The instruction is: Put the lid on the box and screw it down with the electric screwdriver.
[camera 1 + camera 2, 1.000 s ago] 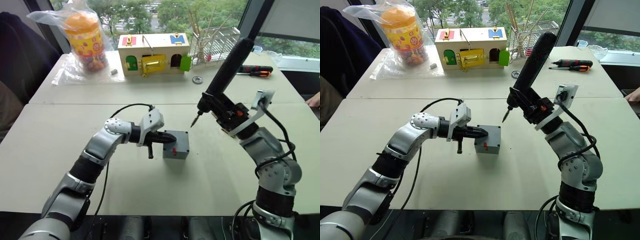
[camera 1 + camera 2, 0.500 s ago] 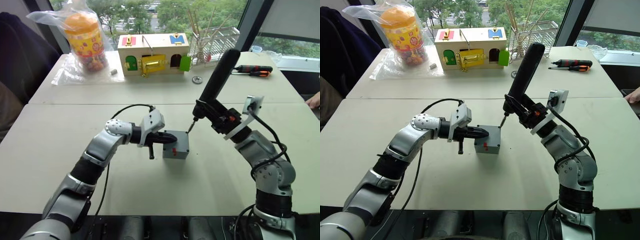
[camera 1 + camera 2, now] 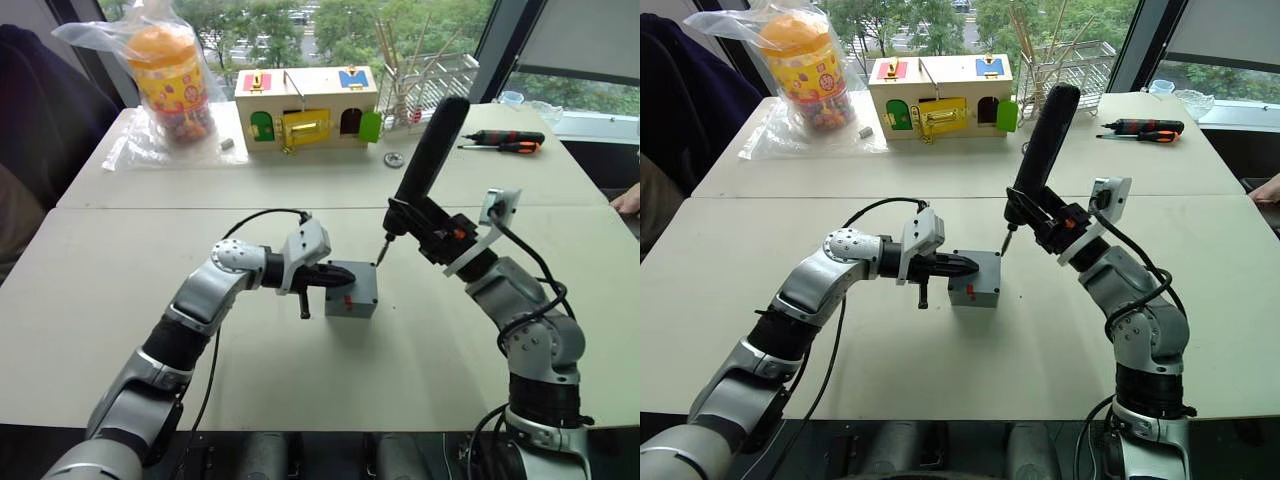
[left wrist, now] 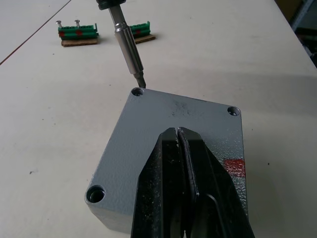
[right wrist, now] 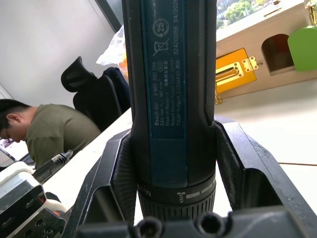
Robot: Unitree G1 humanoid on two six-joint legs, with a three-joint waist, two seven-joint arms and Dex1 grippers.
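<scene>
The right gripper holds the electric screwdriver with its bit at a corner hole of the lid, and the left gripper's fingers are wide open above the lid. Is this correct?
Not quite. The left wrist view shows the left gripper with fingers shut together, resting over the lid, not wide open. The rest holds: the right gripper grips the electric screwdriver, its bit at a corner hole.

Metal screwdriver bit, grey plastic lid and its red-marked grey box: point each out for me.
Thin metal bit of the electric screwdriver (image 4: 128,42): left wrist view, mid-shaft.
Flat grey plastic lid (image 4: 171,115): left wrist view, bare top face.
Grey plastic box (image 3: 975,293): right eye view, side wall by the red mark.
</scene>
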